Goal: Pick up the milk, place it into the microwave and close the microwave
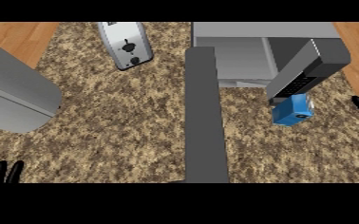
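Speckled granite-look counter [119,118], matt grey microwave [238,52] w/ open door, shiny metal toaster [126,45], wood floor [21,35].

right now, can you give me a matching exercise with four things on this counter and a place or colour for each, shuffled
Things:
1. milk carton
2. toaster
3. microwave door
4. left hand

Places or colours:
A. silver, lying near the counter's far edge, left of the microwave
B. black fingers at the view's lower left corner
C. blue, on the counter in front of the microwave's control panel side
D. long grey panel swung open, reaching toward the view's lower edge

Pairs: 1-C, 2-A, 3-D, 4-B
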Tool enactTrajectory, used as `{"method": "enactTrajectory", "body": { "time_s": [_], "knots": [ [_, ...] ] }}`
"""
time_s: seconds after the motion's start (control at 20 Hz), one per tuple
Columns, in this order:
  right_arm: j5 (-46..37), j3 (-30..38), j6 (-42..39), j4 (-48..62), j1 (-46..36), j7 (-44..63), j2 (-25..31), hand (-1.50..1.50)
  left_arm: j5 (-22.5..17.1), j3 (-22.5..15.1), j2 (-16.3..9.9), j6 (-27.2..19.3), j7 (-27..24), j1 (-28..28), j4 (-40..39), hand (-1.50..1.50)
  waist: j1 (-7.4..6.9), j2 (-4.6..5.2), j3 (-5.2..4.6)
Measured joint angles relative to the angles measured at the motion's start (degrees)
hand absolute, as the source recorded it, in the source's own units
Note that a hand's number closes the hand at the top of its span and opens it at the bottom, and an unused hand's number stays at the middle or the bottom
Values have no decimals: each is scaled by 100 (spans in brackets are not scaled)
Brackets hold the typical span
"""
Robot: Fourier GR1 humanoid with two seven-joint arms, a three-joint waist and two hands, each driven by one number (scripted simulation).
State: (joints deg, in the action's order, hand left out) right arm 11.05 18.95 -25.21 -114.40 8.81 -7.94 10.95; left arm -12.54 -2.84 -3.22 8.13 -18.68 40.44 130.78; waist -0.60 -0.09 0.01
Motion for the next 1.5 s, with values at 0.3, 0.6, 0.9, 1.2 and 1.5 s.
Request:
{"method": "enactTrajectory", "body": {
  "time_s": [0.3, 0.6, 0.9, 1.2, 1.5],
  "knots": [
    [-639, -51, 64, 809, -314, -563, -15, -150, -48, 76, 61, 269, -213, 472, 188, -150, -12, 1, 1],
    [-1144, -94, 204, 1719, -801, -968, 106, -150, -260, 434, 41, 683, -594, 771, 4, -150, -20, 4, 0],
    [-1780, -168, 655, 2779, -1251, -1550, 84, -150, -319, 594, 105, 974, -797, 949, -79, -150, -34, 7, 1],
    [-2028, 6, 913, 3687, -1661, -2304, 305, -150, -318, 728, 167, 1147, -914, 1007, -159, -150, 2, -83, -45],
    [-2088, 80, 891, 4386, -1839, -3075, 461, -150, -458, 853, 140, 1322, -917, 1096, -124, -150, -15, -127, -84]
  ]
}}
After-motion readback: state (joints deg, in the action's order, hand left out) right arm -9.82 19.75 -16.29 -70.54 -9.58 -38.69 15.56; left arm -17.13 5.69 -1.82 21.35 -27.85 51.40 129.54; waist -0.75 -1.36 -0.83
